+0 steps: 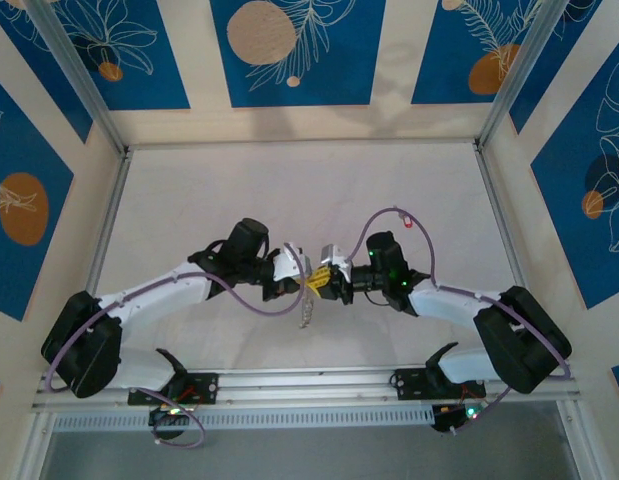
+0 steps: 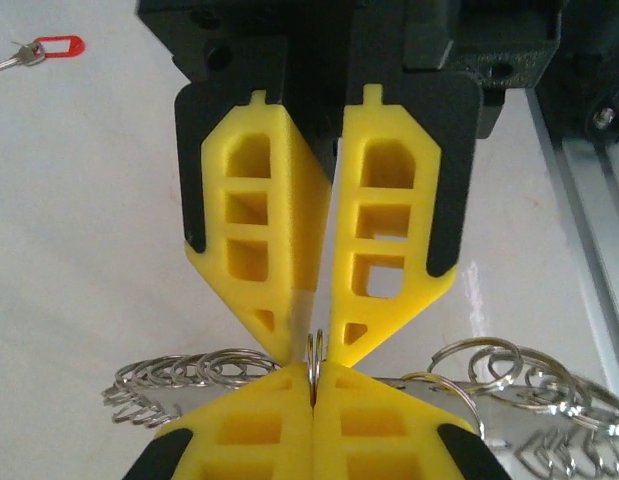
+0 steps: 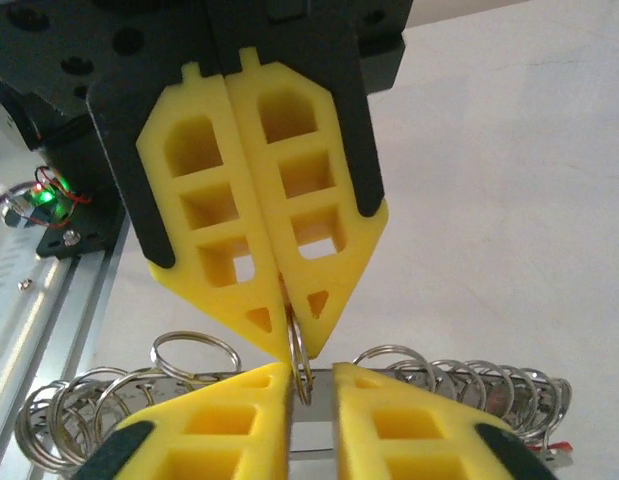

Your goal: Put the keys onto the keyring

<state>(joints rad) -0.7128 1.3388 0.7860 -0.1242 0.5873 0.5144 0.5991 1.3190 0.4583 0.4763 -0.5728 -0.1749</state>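
Note:
My two grippers meet tip to tip above the middle of the table. The left gripper [image 2: 314,375] [image 1: 305,274] is shut on the keyring [image 2: 314,352], a small silver split ring standing on edge between its yellow fingers. My right gripper [image 3: 312,375] [image 1: 331,277] faces it with its jaws a little apart. The same keyring [image 3: 301,350] sits in that gap, against one finger. A bunch of further silver rings [image 2: 189,375] on a metal strip hangs below the grippers. One of the keys [image 2: 34,51], silver with a red tag, lies on the table far off.
The bunch of rings [image 1: 307,310] dangles under the joined grippers over the white table [image 1: 289,190]. An aluminium rail [image 1: 309,382] runs along the near edge by the arm bases. Frame posts and patterned walls enclose the table.

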